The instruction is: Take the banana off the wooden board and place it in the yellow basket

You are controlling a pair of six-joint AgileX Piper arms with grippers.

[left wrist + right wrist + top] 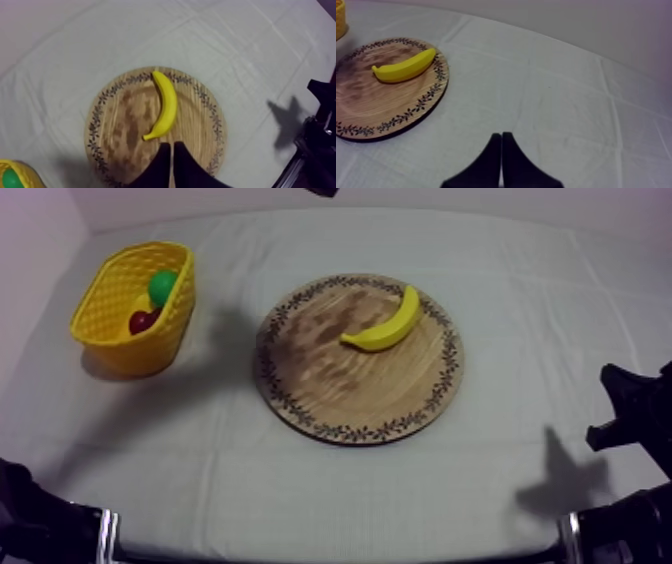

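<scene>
Banana (385,323): on board (340,388), near its far-right rim
Basket (120,303): well left of board
Left gripper (172,162): jaws together, above board
Right gripper (501,157): jaws together, over cloth (561,100)
Risk: closed jaws may shove banana off board

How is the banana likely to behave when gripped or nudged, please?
The banana looks smooth and moulded, so probably stiff, light and a little slippery. Lying curved and flat on the board, it would likely spin rather than roll if nudged.
</scene>
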